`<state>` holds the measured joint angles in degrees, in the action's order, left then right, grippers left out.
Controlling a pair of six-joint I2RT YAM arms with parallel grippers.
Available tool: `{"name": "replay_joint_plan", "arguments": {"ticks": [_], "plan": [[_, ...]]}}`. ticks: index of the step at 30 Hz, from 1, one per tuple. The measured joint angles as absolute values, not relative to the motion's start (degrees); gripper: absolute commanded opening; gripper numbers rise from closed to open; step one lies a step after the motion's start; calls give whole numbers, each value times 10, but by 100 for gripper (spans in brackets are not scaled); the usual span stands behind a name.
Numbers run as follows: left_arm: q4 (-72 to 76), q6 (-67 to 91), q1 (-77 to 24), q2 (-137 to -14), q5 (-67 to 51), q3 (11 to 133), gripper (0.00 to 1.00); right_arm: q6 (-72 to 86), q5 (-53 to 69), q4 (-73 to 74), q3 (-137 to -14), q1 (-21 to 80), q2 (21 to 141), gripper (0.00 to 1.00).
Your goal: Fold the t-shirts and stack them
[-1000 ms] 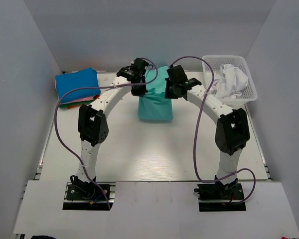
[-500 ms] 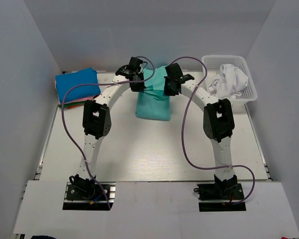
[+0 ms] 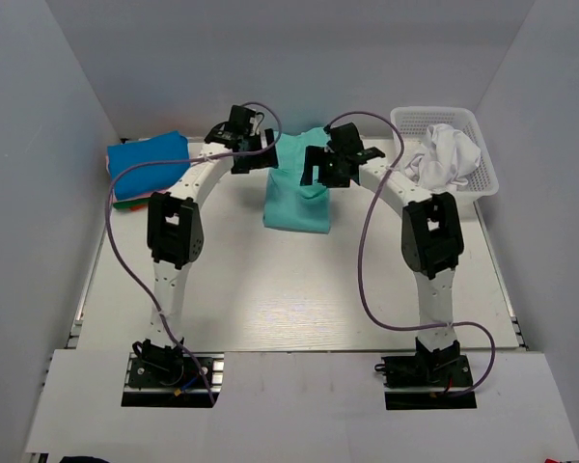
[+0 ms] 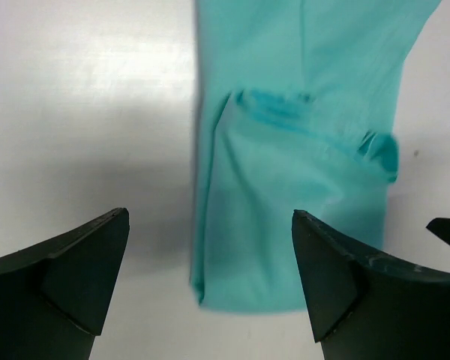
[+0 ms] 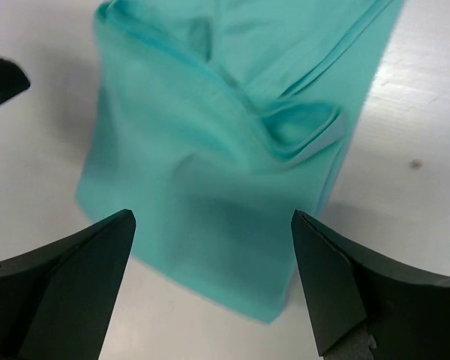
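Note:
A teal t-shirt [image 3: 297,193] lies folded into a narrow strip at the back middle of the table, its near part doubled over and rumpled. My left gripper [image 3: 254,154] hovers open over the shirt's left far corner. My right gripper [image 3: 320,169] hovers open over the right far part. In the left wrist view the teal t-shirt [image 4: 300,195] lies below my spread fingertips [image 4: 97,247], free of them. The right wrist view shows the teal t-shirt [image 5: 210,187] with a small fold loop [image 5: 300,124], untouched between the fingertips [image 5: 322,262]. A stack of folded shirts [image 3: 147,166], blue on top, sits at the back left.
A white plastic basket [image 3: 460,180] at the back right holds a crumpled white t-shirt [image 3: 449,154]. Purple cables loop from both arms. Grey walls enclose the table on the left, back and right.
Both grippers have opened and let go of the teal t-shirt. The held near end has dropped onto the rest of the shirt. The left gripper has drawn away to the left.

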<state>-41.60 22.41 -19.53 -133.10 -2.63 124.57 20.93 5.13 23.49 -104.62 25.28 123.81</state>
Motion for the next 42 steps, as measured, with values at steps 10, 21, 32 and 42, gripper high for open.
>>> {"name": "replay_joint_plan", "arguments": {"ticks": [10,21,32,42], "plan": [[-435,241,-192,-1103,-34,927,100,204,152,192,-990,284,1220,90],[-439,266,-193,-1003,-44,808,100,216,107,171,-1145,277,1380,90],[-424,258,-204,-1017,-51,816,100,183,83,102,-1136,244,1344,90],[-366,227,-207,-1143,-91,894,93,193,89,114,-864,237,1095,90]]}}
